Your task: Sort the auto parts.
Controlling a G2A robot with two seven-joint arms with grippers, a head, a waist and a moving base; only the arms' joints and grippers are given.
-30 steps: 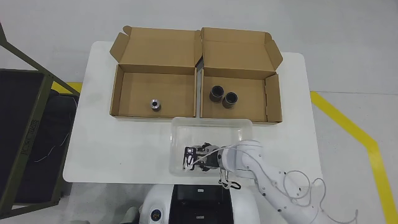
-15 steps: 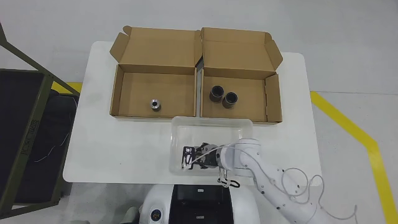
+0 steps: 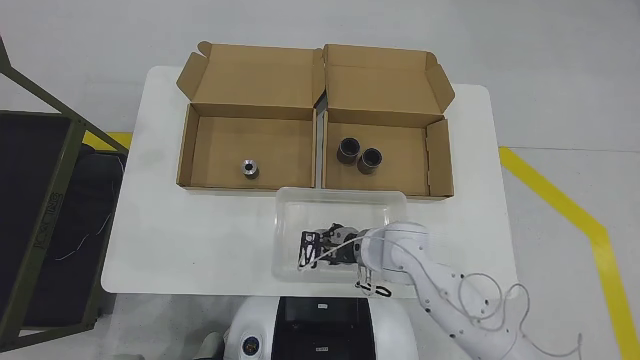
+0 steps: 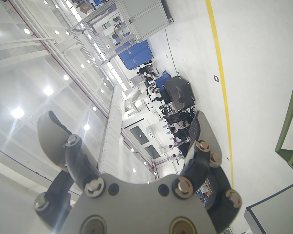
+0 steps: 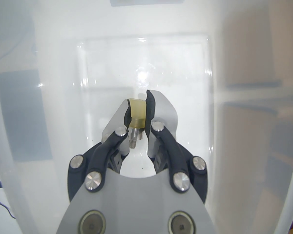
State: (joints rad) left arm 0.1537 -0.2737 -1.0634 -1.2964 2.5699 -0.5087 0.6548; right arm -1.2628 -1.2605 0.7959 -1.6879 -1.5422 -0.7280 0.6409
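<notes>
— Where's the part (image 5: 137, 114)?
— In the bin (image 3: 340, 195). The jaws of the right gripper (image 5: 139, 101) clamp it, long axis along them, thread toward the wrist.
— And the left gripper (image 4: 123, 116)?
— Jaws spread, empty. The boxes (image 3: 385, 90) lie beyond the bin.

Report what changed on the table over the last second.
The right gripper, shut on a yellowish part with a threaded stud, shifted slightly to the robot's right inside the clear bin. The earlier pictures do not show whether the grip is new. The small metal part in the left box and the two dark cylinders in the right box stayed put.
</notes>
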